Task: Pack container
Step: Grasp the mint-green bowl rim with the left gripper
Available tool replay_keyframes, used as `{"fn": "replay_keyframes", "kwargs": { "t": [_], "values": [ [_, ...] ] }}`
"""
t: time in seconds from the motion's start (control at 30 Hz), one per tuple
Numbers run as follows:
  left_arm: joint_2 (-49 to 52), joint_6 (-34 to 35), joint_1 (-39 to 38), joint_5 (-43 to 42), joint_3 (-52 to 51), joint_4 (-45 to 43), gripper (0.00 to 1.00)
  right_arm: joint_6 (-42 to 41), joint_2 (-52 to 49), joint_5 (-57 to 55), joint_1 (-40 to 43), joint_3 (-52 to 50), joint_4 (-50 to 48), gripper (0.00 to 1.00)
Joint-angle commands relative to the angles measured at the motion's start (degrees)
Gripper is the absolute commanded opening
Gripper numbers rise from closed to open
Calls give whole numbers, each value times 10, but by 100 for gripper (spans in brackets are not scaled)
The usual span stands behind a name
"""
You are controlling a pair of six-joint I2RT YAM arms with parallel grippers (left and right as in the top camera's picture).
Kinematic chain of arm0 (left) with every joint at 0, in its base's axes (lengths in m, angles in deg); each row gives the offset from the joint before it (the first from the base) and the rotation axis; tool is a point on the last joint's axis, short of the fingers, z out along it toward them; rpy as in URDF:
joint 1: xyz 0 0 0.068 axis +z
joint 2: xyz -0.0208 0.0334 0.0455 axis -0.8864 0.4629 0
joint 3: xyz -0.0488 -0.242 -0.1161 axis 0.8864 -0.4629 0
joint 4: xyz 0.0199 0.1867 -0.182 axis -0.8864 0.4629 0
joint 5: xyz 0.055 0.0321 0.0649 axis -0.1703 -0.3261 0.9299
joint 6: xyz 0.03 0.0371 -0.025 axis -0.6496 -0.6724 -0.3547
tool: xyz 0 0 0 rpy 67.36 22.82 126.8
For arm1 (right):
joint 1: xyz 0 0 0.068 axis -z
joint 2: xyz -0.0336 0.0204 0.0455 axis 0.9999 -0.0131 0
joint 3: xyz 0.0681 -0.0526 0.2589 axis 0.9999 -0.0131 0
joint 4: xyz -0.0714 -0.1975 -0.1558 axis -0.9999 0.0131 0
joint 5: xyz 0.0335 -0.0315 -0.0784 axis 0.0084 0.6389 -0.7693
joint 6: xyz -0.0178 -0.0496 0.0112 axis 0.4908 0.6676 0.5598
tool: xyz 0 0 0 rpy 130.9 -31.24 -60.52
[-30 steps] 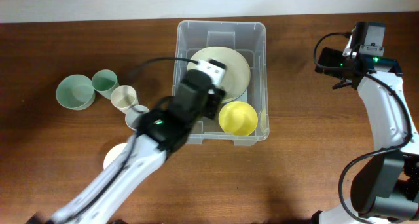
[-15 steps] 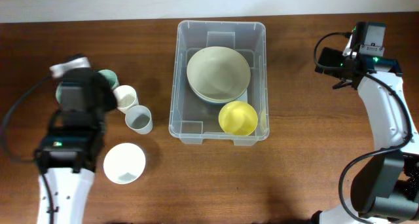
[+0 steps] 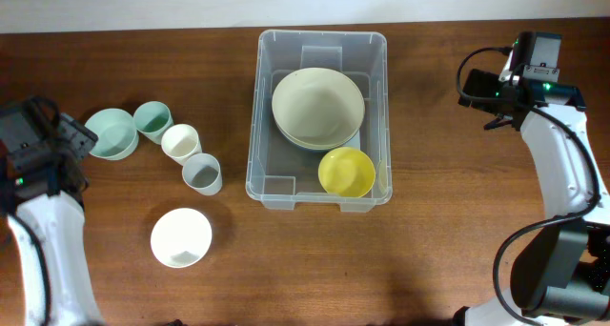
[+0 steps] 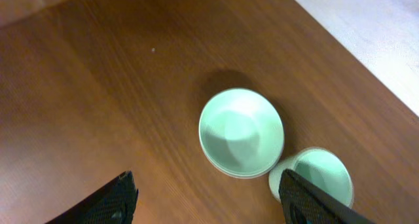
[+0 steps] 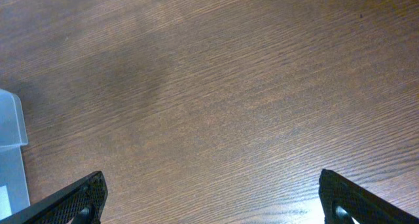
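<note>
The clear container [image 3: 322, 36] stands at the table's middle. It holds a large pale green bowl [image 3: 317, 105] stacked on another bowl, and a yellow bowl [image 3: 346, 171]. Its corner shows in the right wrist view [image 5: 9, 129]. My left gripper [image 3: 67, 147] is at the far left, open and empty [image 4: 206, 179], just short of a mint bowl [image 4: 241, 132] and a green cup [image 4: 319, 175]. My right gripper [image 3: 481, 86] is open and empty over bare wood [image 5: 211, 177], right of the container.
Left of the container are the mint bowl [image 3: 110, 133], the green cup [image 3: 152, 120], a cream cup [image 3: 180, 142], a grey cup [image 3: 202, 173] and a white bowl [image 3: 181, 236]. The table's far edge meets a pale wall [image 4: 373, 27].
My left arm has swung from over the container, across the cups, to the far left of the table. The pale green bowl now shows uncovered in the container. The right arm has not moved.
</note>
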Motion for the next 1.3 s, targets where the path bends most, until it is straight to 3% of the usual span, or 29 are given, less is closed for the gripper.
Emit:
{"fn": "replay_keyframes", "kwargs": {
  "t": [0.0,0.33,0.73,0.9,1.1,1.27],
  "values": [
    [57,9,6,-30,6,-26,72,-4,14,-5,2,6,-2,99],
    [216,9,6,-43,6,-125,73,-4,14,-5,2,6,-2,99],
    [300,9,6,-43,6,-163,67,-4,14,-5,2,6,-2,99],
    [318,9,8,-43,6,-172,49,-4,14,-5,2,6,-2,99],
    [318,3,9,-35,6,-176,14,-4,14,-5,2,6,-2,99],
    [309,-15,30,-28,10,-168,2,-4,14,-5,2,6,-2,99]
  ]
}}
